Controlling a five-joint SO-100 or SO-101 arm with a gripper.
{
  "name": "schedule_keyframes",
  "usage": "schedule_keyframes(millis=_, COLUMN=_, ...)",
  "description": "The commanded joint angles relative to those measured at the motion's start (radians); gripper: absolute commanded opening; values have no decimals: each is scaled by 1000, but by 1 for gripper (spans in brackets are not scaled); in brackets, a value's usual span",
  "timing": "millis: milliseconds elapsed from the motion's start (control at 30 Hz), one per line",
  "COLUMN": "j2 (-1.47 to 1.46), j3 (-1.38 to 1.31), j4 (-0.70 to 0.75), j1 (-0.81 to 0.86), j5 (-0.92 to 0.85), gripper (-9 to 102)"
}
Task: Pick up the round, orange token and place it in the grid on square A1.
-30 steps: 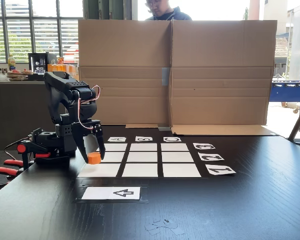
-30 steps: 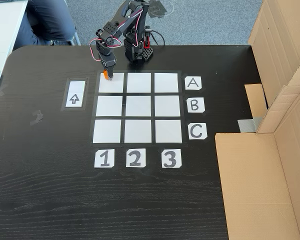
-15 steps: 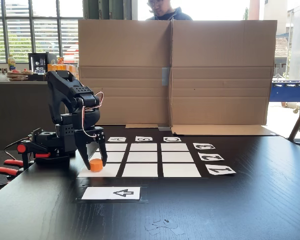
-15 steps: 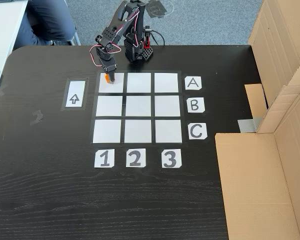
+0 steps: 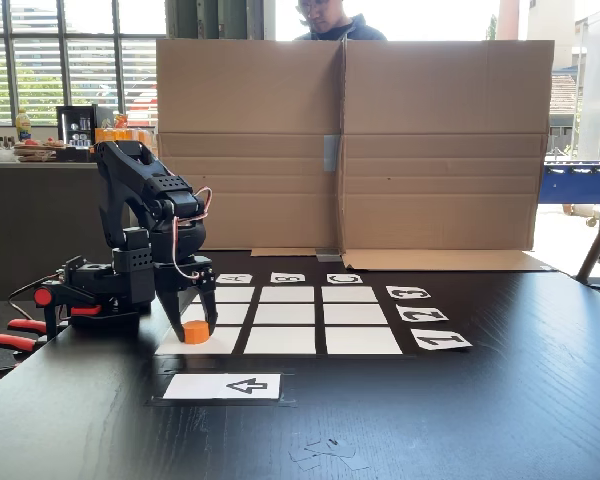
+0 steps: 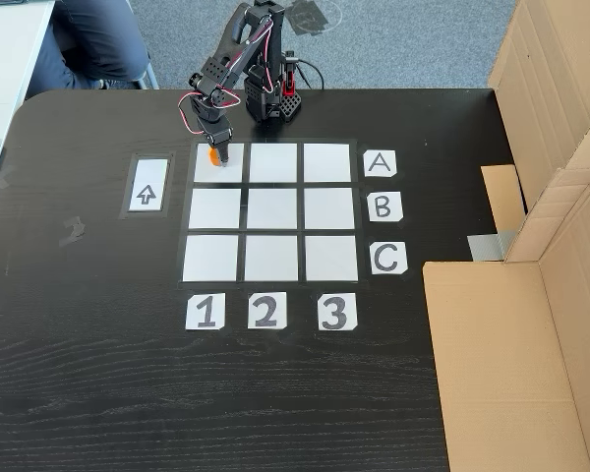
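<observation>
The orange token (image 5: 196,333) (image 6: 214,157) stands low on square A1 (image 5: 222,343) (image 6: 232,171), the grid's corner cell nearest the arm's base. The grid (image 5: 290,340) (image 6: 271,208) is nine white cells, three by three, on the black table. My gripper (image 5: 194,328) (image 6: 217,155) points straight down over that cell. Its black fingers sit on either side of the token and are shut on it. From above, the gripper hides most of the token. Whether the token's base touches the paper is too fine to tell.
A white card with a black arrow (image 5: 223,386) (image 6: 147,185) lies just beside the grid. A tall cardboard wall (image 5: 380,150) (image 6: 546,256) closes off one table side. A person (image 5: 332,18) stands behind it. Red clamp handles (image 5: 10,342) hold the arm's base at the table edge.
The gripper has carried the token down and a little further onto the corner cell. The token sat higher a second ago and is now at paper level.
</observation>
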Motion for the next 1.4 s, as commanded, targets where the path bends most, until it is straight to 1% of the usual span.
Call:
schedule_keyframes(millis=0, j2=15, j3=-8, j4=-3, j1=-2, j5=2, gripper=21)
schedule_keyframes(millis=200, j2=67, j3=-5, j4=-2, j1=0, j5=0, gripper=27)
schedule_keyframes(millis=333, j2=112, j3=-9, j4=9, j1=3, j5=0, gripper=28)
schedule_keyframes(millis=633, j2=209, j3=-14, j4=12, j1=26, j5=-2, gripper=28)
schedule_keyframes(millis=933, j2=304, j3=-78, j4=3, j1=63, j5=0, gripper=28)
schedule_keyframes(millis=1367, j2=560, j3=-164, j4=12, j1=196, j5=-5, gripper=28)
